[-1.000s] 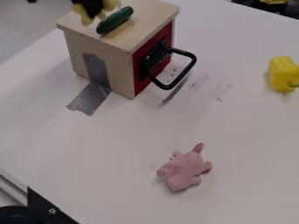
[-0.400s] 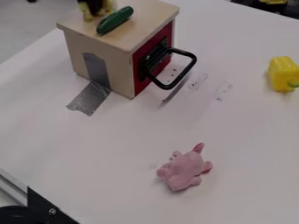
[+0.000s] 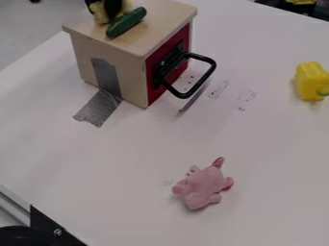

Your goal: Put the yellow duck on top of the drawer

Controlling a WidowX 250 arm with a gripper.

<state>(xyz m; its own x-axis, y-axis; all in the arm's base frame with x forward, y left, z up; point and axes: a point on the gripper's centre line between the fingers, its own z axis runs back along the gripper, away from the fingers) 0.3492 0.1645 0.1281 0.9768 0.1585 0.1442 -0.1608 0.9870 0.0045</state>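
We see the black gripper (image 3: 113, 6) at the top edge, above the wooden drawer's (image 3: 153, 31) top; open or gripping, we cannot tell; we note the yellow duck (image 3: 99, 13) right at it, over the drawer's top, near the green cucumber (image 3: 126, 22).

Cucumber (image 3: 126, 22) on the drawer (image 3: 132, 72) — pig (image 3: 202, 187) in front, pepper (image 3: 311, 80) right.
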